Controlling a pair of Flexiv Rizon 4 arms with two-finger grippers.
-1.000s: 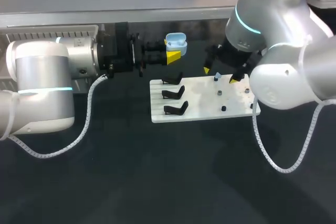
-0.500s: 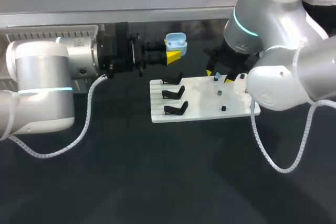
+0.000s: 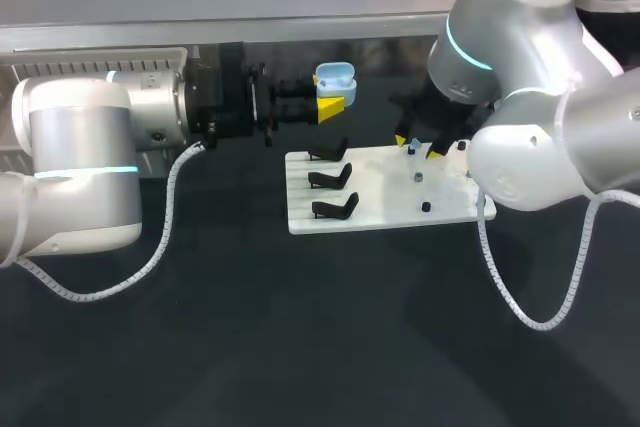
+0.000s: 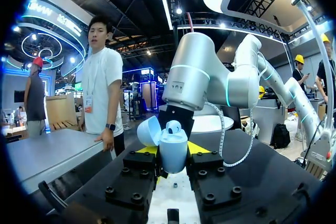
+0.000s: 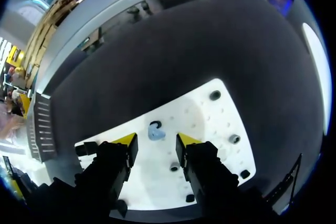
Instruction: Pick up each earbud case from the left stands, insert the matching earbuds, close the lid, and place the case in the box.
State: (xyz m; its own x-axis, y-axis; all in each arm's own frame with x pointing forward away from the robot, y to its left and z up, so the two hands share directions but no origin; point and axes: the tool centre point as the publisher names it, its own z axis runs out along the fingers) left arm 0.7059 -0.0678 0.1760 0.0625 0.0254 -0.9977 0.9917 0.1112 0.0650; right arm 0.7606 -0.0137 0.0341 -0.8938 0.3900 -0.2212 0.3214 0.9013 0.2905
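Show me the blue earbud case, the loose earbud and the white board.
earbud case (image 4: 173,150), left wrist view, front of its body.
earbud (image 5: 155,132), right wrist view, its middle.
white board (image 3: 385,192), head view, bare middle.

Left gripper (image 3: 326,97) lies level above the dark table (image 3: 300,327), fingers clamped on a pale blue earbud case (image 3: 336,76) with its lid raised. Right gripper (image 3: 418,146) points down at the white board (image 3: 385,197). A small blue earbud (image 3: 413,144) sits between its spread yellow tips; contact cannot be told. Three black stands (image 3: 331,178) line the board's end nearer the left gripper. Small dark pegs (image 3: 419,177) stand just beside the right gripper.
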